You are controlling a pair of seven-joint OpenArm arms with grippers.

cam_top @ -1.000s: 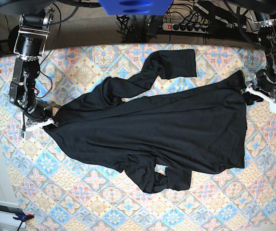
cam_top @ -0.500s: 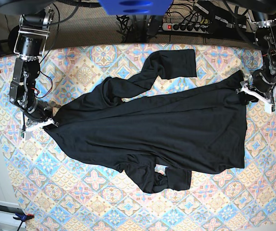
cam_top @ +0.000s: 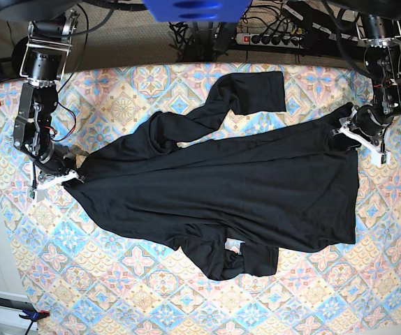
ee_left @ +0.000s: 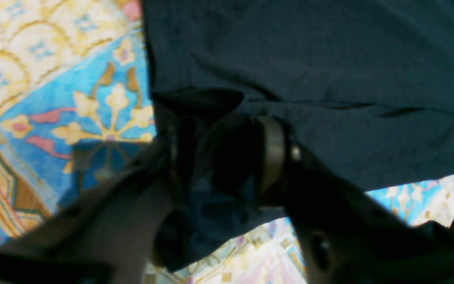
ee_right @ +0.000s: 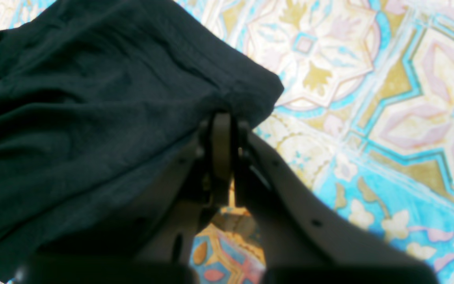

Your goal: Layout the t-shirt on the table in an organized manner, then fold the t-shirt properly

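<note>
Here, a plain black long-sleeved t-shirt (cam_top: 221, 185) spread crumpled across a large table (cam_top: 144, 293) draped in pastel blue, pink and yellow floral tile cloth, one sleeve reaching toward the far edge, the other bunched near the front. Right gripper (ee_right: 227, 136) pressed together on a corner of the fabric. Left gripper (ee_left: 227, 157) part-spread, with dark cloth between its fingers (ee_left: 270, 154); whether pinched, cannot tell.
</note>
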